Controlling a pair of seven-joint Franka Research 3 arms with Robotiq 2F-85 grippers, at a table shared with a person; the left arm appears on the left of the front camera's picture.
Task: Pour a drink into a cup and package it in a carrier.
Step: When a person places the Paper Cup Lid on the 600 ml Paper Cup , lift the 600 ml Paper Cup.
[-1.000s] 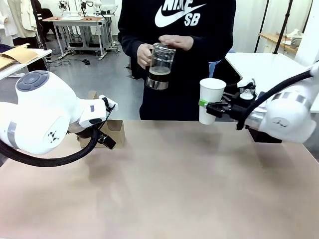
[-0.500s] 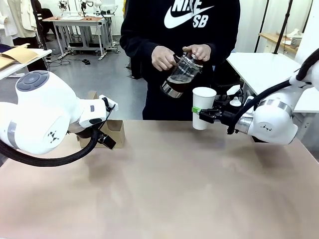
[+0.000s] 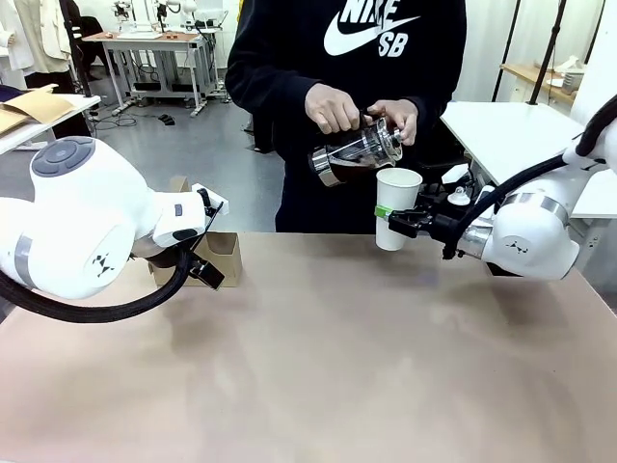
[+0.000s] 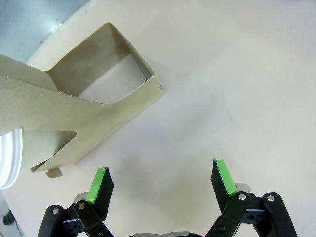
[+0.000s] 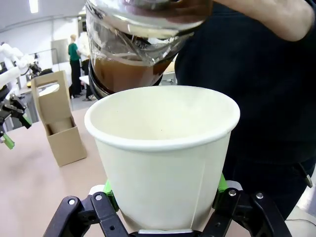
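My right gripper is shut on the lower half of the white paper cup, holding it upright above the table's far edge. The person's hands tilt a glass jug over the cup's rim. In the right wrist view the dark brown drink sits in the tipped jug just above the cup, whose inside looks dry. The green pads press on both sides of the cup. The brown carrier stands at the far left. My left gripper hangs open beside the carrier, touching nothing.
The person stands at the far edge in a dark sweater. A black box sits partly hidden behind my right arm. A white round rim shows by the carrier. The tan tabletop stretches bare across the middle and front.
The person has carried the jug right and down and tipped it over the cup. My right gripper has moved the cup slightly left and lower. The left arm stays still.
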